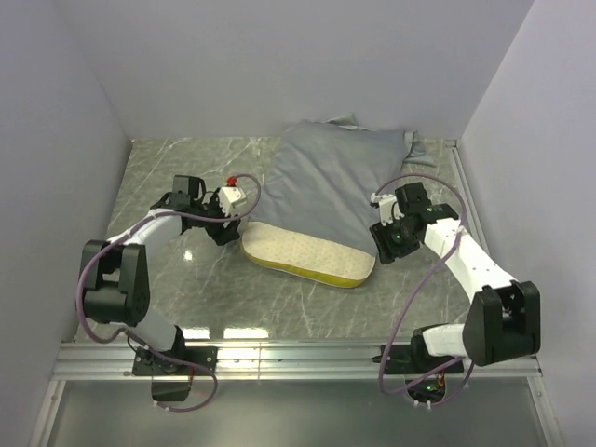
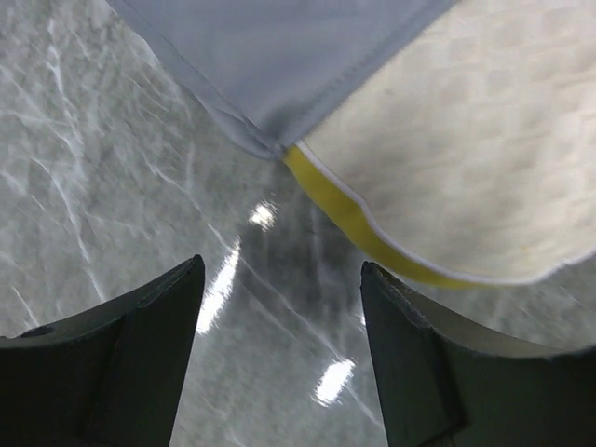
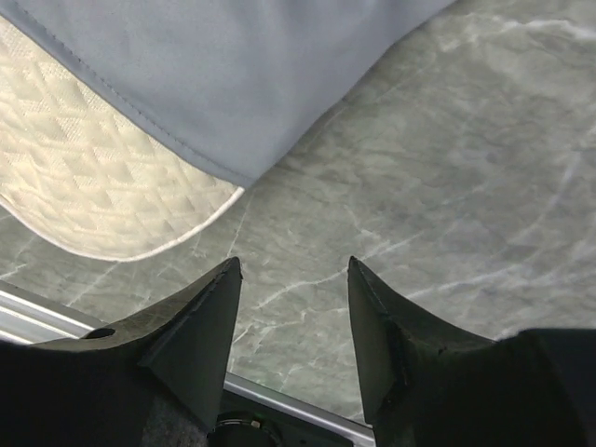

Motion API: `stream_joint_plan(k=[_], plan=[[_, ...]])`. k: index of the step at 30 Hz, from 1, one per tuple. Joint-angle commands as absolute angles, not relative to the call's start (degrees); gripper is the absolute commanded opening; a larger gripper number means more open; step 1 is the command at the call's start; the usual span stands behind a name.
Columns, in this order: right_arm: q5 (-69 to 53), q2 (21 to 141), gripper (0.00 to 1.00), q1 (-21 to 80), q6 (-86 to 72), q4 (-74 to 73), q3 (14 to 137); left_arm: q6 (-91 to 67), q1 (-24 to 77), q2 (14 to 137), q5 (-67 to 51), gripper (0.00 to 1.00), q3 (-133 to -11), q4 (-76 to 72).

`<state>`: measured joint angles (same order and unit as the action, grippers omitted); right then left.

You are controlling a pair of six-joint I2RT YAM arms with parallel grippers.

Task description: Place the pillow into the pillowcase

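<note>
The cream-white dotted rectangular pillow (image 1: 307,257) sits mostly inside the wrinkled blue-grey fabric pillowcase (image 1: 328,182), near edge exposed, so the left gripper (image 2: 281,279) and right gripper (image 3: 293,272) flank the opening's corners, fingers apart and empty, probably to pull the hem over.

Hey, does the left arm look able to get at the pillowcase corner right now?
Likely yes. The left end effector is open just short of the pillowcase corner where the pillow sticks out, with only bare table between them.
</note>
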<state>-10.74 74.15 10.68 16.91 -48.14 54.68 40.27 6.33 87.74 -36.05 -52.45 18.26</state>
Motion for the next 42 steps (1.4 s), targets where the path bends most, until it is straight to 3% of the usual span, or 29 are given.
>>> stream_joint_plan(k=[1, 11, 14, 16, 18, 21, 28, 31, 39, 42], plan=[[-13.53, 76.63, 0.57, 10.81, 18.46, -47.29, 54.23, 43.33, 6.76, 90.95, -39.02, 0.73, -56.77, 12.48], [-15.63, 85.24, 0.55, 14.41, 17.23, -43.51, 54.49, 43.23, 10.72, 96.50, -43.76, 0.58, -59.58, 6.23], [-16.26, 86.74, 0.54, 15.03, 15.83, -41.05, 55.63, 41.67, 11.16, 97.29, -44.56, 0.43, -60.21, 7.56], [-14.69, 87.98, 0.40, 15.20, 15.38, -38.78, 56.60, 40.87, 11.16, 97.12, -44.30, 0.26, -60.55, 8.52], [-12.41, 88.07, 0.37, 15.03, 13.98, -37.18, 56.86, 39.56, 11.08, 96.68, -43.69, 0.09, -60.47, 9.05], [-9.50, 86.23, 0.35, 15.03, 12.05, -33.42, 55.73, 39.29, 10.90, 96.50, -42.45, 0.01, -60.29, 11.16], [-5.71, 81.83, 0.27, 14.85, 9.32, -26.64, 53.35, 37.88, 10.81, 96.77, -42.10, 0.01, -60.12, 11.25], [-7.73, 81.12, 0.00, 14.77, 9.32, -26.37, 53.26, 37.27, 10.55, 97.29, -41.92, 0.01, -61.17, 11.69], [-7.74, 78.22, 0.00, 13.45, 10.11, -27.07, 51.86, 34.80, 8.97, 98.70, -43.51, 0.01, -63.28, 14.42], [-5.11, 79.27, 0.29, 13.36, 8.79, -27.33, 52.38, 34.80, 8.88, 98.88, -43.77, 0.01, -63.02, 14.59]])
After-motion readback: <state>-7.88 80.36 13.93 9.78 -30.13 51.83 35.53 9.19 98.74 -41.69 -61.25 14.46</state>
